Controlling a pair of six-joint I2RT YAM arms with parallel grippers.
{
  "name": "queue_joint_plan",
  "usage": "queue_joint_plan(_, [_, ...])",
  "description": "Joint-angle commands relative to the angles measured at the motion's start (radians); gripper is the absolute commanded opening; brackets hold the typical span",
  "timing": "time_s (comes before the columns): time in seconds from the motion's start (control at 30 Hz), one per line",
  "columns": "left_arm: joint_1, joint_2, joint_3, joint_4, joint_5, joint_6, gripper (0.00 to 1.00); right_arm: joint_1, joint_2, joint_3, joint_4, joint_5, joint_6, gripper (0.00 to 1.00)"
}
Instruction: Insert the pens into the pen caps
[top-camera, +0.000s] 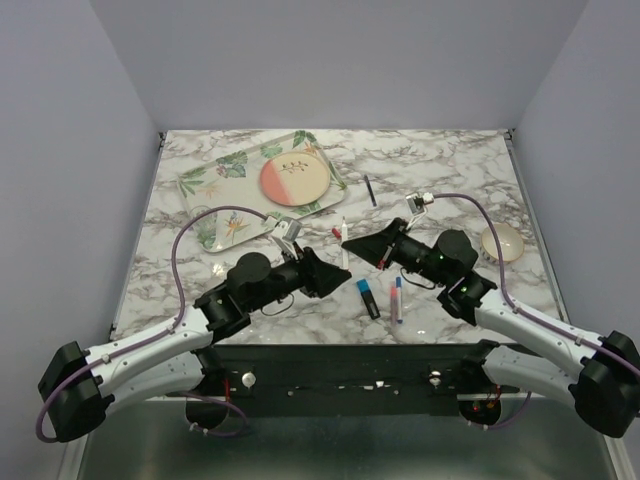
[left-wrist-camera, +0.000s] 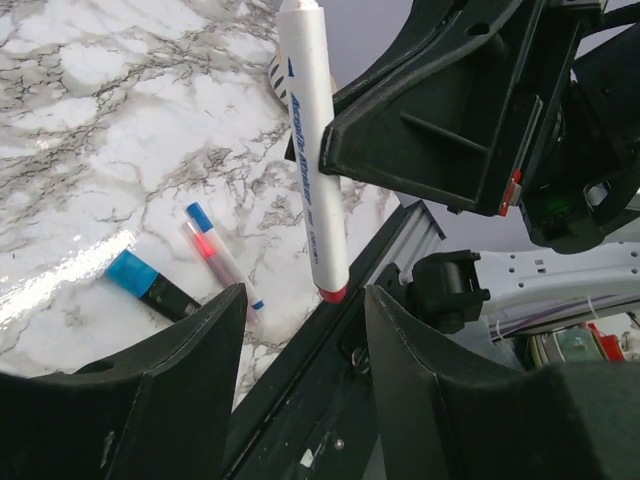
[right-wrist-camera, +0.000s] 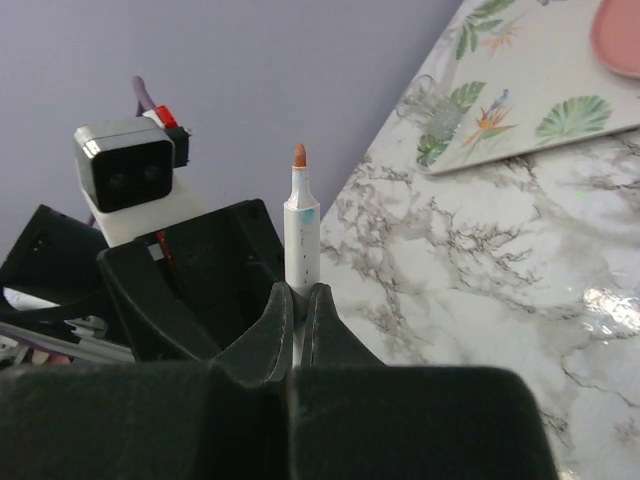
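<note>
Your right gripper is pinched tight on the white pen, gripping it around the middle of the barrel with the bare reddish nib pointing away from the wrist; the pen is up in the air over the middle of the table, between the two arms. Your left gripper stands about half open, closing on the white pen; from its own camera the pen's red end hangs in the gap between the fingers.

The main risk is the narrow pinch; if the left fingers meet the barrel off-centre, it will likely lever in the right jaws and swing or slip out. I cannot see a cap in either gripper, so closing now may only grab the pen itself. The two housings are very near each other; a small sideways move could knock them together.

If the pen drops, it probably lands near the dark marker, which has a blue cap at its far end, and the pink-and-white pen, both lying just near-right of the grippers; it could scatter them or roll towards the near edge.

For room, go far and right, where bare marble lies around the navy pen; the tray fills the far left; a pale bowl sits at the right, beside your right arm.
</note>
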Motion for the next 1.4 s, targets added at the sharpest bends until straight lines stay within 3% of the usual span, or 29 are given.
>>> queue_joint_plan(0.0, [0.005,0.041,0.045,0.044,0.057,0.038,0.57,0.017,-0.026,-0.027,0.089,-0.024,0.043,0.01])
queue_joint_plan(0.37, [0.016,0.059,0.082,0.104,0.089,0.052,0.54,0.037,-0.052,-0.059,0.115,-0.021,0.048,0.01])
queue_joint_plan(0.67, [0.036,0.104,0.083,0.159,0.141,0.023,0.43,0.046,-0.061,-0.064,0.126,-0.024,0.049,0.01])
queue_joint_plan(0.73, [0.04,0.107,0.076,0.174,0.155,0.011,0.33,0.047,-0.064,-0.067,0.129,-0.025,0.051,0.01])
queue_joint_plan(0.77, [0.05,0.108,0.076,0.191,0.161,0.006,0.26,0.049,-0.064,-0.07,0.132,-0.027,0.052,0.01])
queue_joint_plan(0.8, [0.054,0.108,0.073,0.199,0.167,0.001,0.12,0.049,-0.066,-0.072,0.132,-0.028,0.052,0.01])
queue_joint_plan(0.87, [0.068,0.108,0.071,0.209,0.181,-0.011,0.0,0.05,-0.064,-0.07,0.132,-0.036,0.045,0.01])
queue_joint_plan(0.97, [0.08,0.105,0.07,0.202,0.202,-0.019,0.0,0.05,-0.069,-0.056,0.109,-0.025,0.023,0.23])
queue_joint_plan(1.0, [0.088,0.099,0.068,0.187,0.198,-0.017,0.0,0.05,-0.076,-0.029,0.06,-0.016,0.007,0.42])
queue_joint_plan(1.1, [0.119,0.058,0.065,0.07,0.143,0.007,0.0,0.05,-0.089,0.035,-0.098,0.054,-0.082,0.67])
queue_joint_plan(1.27, [0.197,-0.083,0.079,-0.228,0.011,0.104,0.0,0.047,-0.061,0.175,-0.303,0.223,-0.283,0.74])
queue_joint_plan(1.37, [0.218,-0.145,0.143,-0.429,-0.158,0.214,0.0,0.044,0.062,0.293,-0.472,0.301,-0.415,0.76])
